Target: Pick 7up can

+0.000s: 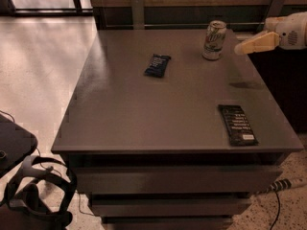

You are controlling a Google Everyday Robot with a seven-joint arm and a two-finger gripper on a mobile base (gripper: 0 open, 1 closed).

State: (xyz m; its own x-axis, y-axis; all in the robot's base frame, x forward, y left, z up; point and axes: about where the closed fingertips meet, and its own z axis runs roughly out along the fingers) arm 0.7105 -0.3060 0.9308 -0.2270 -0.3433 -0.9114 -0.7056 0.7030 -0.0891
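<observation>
The 7up can [214, 40] stands upright near the far right edge of the grey table [144, 109]. It has a pale silver body with green lettering and a shiny top. My gripper [238, 50] comes in from the right edge of the camera view, its cream-coloured fingers [256, 42] pointing left. It hangs above the table's right side, a short way to the right of the can and not touching it.
A dark blue snack wrapper [157, 64] lies left of the can. A flat black wrapper [237, 124] lies near the front right corner. A dark cabinet [288, 90] stands to the right of the table. Cables and black gear [29, 195] sit on the floor at front left.
</observation>
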